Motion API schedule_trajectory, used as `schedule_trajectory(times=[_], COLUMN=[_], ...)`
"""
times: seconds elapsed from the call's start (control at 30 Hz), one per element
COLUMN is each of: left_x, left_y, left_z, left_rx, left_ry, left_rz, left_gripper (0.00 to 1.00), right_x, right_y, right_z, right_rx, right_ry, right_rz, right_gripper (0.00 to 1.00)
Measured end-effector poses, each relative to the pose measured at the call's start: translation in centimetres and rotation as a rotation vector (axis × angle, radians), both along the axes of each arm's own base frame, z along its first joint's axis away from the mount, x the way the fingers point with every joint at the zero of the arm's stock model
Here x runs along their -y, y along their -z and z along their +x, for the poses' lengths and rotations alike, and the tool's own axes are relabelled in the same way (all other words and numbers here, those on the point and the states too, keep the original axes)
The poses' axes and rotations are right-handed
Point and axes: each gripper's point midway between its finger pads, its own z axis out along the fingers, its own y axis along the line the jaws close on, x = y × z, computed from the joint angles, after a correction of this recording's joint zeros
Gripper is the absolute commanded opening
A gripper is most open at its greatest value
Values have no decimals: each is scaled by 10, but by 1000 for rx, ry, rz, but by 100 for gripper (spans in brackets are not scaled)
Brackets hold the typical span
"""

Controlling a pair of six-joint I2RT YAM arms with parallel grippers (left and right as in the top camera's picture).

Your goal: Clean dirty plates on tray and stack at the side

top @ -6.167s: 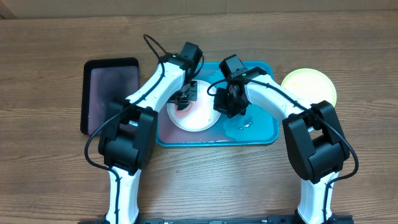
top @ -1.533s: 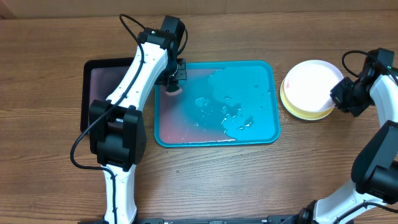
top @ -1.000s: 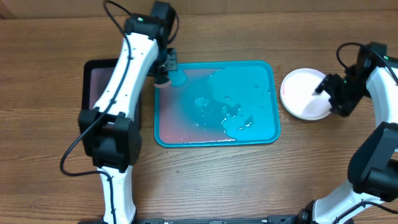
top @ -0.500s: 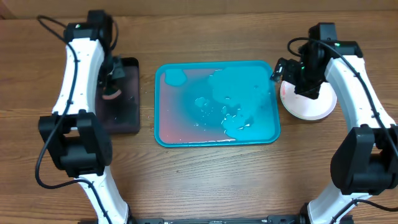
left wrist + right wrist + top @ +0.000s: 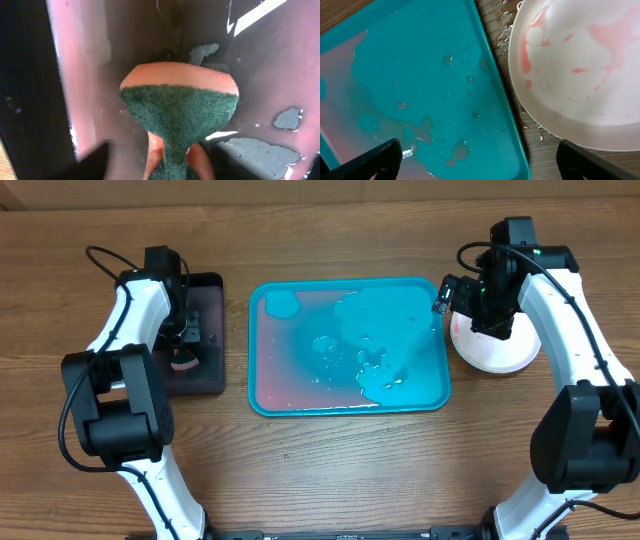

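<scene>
The turquoise tray point(image 5: 300, 395) holds only puddles and a pinkish film; it also fills the left of the right wrist view point(image 5: 420, 75). A white plate point(image 5: 500, 352) with pink smears point(image 5: 580, 75) rests on another plate just right of the tray, and the one beneath it is hidden. My right gripper point(image 5: 468, 305) point(image 5: 480, 170) hovers open over the gap between tray rim and plate, holding nothing. My left gripper point(image 5: 187, 340) point(image 5: 170, 170) is over the black tray. A green-and-orange sponge point(image 5: 183, 360) point(image 5: 180, 115) lies between its parted jaws, no longer gripped.
The black tray point(image 5: 205, 375) point(image 5: 280, 60) sits left of the turquoise one, wet with a pinkish sheen. Water droplets dot the wood between the turquoise tray and the plate. Bare wooden table surrounds everything.
The left arm carried the sponge off the turquoise tray to the black tray and its jaws parted. The right gripper let go of the white plate and shifted toward the tray's right edge.
</scene>
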Motion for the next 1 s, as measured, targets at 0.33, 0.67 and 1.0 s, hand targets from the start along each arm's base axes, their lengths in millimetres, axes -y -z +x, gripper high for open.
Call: schedule_trajectory(times=[0.33, 0.67, 1.0], left_x=[-1, 15, 26], left_y=[-71, -265, -289], left_z=[10, 34, 27], left_rx=[2, 499, 564], left_ry=[-37, -75, -71], left_rz=[-2, -55, -96], left_gripper=[100, 100, 100], right_x=[1, 14, 1], right_y=[-33, -193, -356], right_z=[1, -21, -137], right_rx=[8, 250, 750], right_ry=[-8, 3, -16], right_rz=[-7, -87, -14], right_gripper=[100, 100, 100])
